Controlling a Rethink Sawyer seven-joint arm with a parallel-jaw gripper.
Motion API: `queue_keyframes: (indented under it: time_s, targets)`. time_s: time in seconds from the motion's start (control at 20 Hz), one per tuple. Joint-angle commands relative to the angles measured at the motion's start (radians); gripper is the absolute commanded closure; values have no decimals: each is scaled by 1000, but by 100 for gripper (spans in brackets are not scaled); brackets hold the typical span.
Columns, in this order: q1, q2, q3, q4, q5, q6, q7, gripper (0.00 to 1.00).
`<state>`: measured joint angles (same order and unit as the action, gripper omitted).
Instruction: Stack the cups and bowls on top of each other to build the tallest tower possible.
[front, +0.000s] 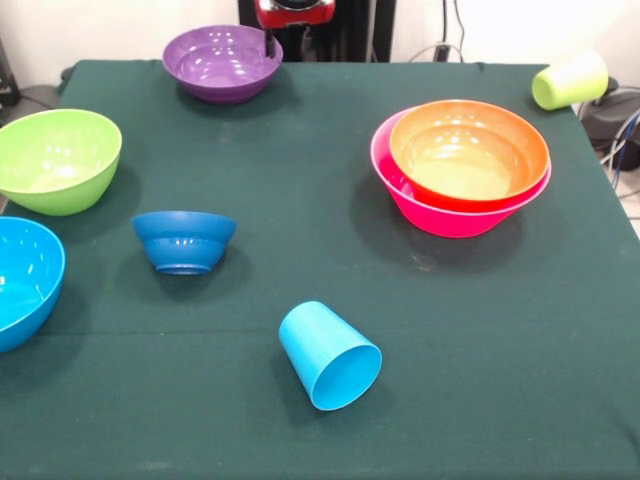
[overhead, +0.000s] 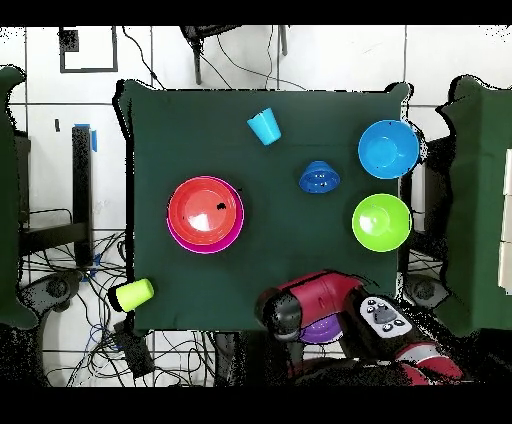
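An orange bowl (front: 468, 150) sits nested in the large pink bowl (front: 450, 215); both show in the overhead view, orange (overhead: 205, 210) and pink (overhead: 188, 243). A sky blue cup (front: 330, 355) (overhead: 264, 127) lies on its side. A yellow-green cup (front: 570, 80) (overhead: 132, 294) lies on its side at a table corner. The purple bowl (front: 222, 62) (overhead: 322, 330) stands upright at the robot's edge. My gripper (front: 271, 42) is at its rim, and my arm (overhead: 310, 305) covers most of it from above. The small orange bowl is out of view.
A lime green bowl (front: 55, 160) (overhead: 381, 221) and a sky blue bowl (front: 20, 280) (overhead: 389, 149) stand upright, and a small dark blue bowl (front: 184, 240) (overhead: 319, 177) lies on its side, apart on the green table (front: 300, 150). Cables lie beyond the table's edges.
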<state>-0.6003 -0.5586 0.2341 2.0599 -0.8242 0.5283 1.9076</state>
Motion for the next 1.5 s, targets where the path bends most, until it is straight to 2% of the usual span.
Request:
queue_keyframes:
  time_s: [0.05,0.35,0.7,1.5]
  targets:
    - [-18,29,7,-36,-81,-82,-19,0]
    - [-27,81,-5,-71,-118,-108,-11,0]
    - [-24,105,-16,-84,-139,-125,3,0]
    - [-37,146,-25,-106,-152,-148,-2,0]
